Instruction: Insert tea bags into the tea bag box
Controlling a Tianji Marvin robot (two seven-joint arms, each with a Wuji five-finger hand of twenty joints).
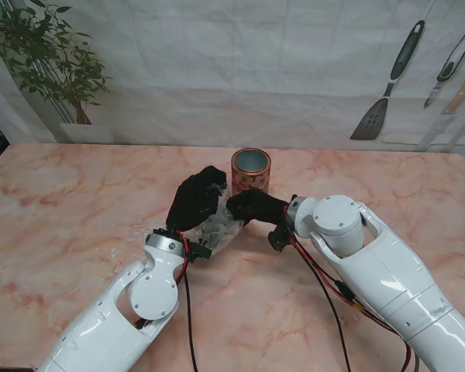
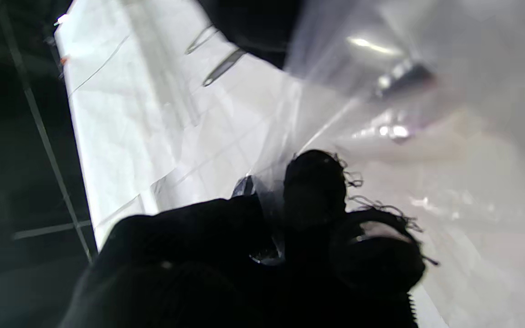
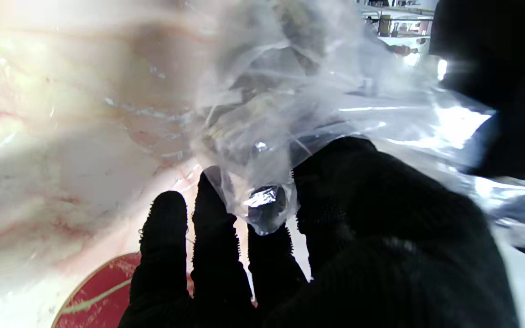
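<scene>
Clearly both gloved hands gripping one clear plastic bag (image 1: 219,225) just nearer to me than the open red tea bag box (image 1: 251,170): left hand (image 1: 197,200) and right hand (image 1: 252,206) nearly touching. Along the left wrist, fingers (image 2: 315,191) pinching thin film; slipping likely. Along the right wrist, fingertips (image 3: 267,214) nipping a bag corner; tea bags (image 3: 249,114) blurred inside, risking spilling beside the box if tearing.

stand: overhead, looking down | wrists: close-up (sharing the plastic bag (image 1: 217,226))

pink marble table (image 1: 77,209), 1 red tea tin (image 1: 251,170) upright on it
</scene>
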